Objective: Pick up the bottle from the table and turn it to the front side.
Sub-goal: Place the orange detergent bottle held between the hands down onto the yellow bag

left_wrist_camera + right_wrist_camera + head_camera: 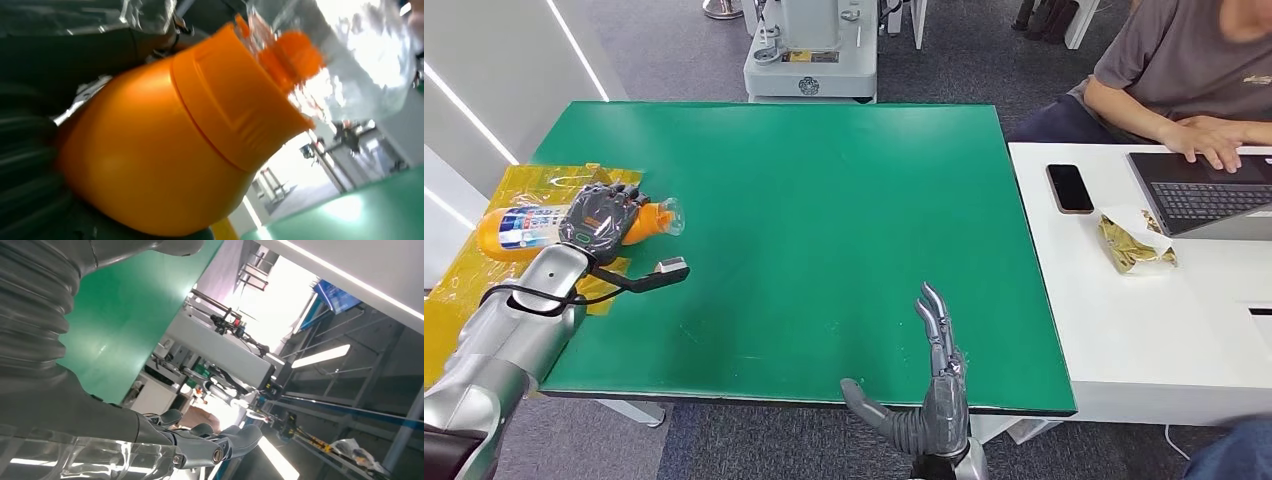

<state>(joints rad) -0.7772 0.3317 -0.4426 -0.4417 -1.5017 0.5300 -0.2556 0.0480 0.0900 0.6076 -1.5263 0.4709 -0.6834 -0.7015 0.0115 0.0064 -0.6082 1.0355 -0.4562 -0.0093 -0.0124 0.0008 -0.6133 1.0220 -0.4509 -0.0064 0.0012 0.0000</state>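
Well above the near bench edge, the right hand (932, 385) hovers with fingers spread and nothing in it. Over the far-left side of the green bench (824, 230), the left hand (599, 218) grasps the orange bottle (519, 228), which lies sideways above a yellow sheet (484, 270).

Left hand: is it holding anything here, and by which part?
Yes. The left hand holds the orange bottle around its body near the shoulder, below the cap. The right hand holds nothing, fingers apart.
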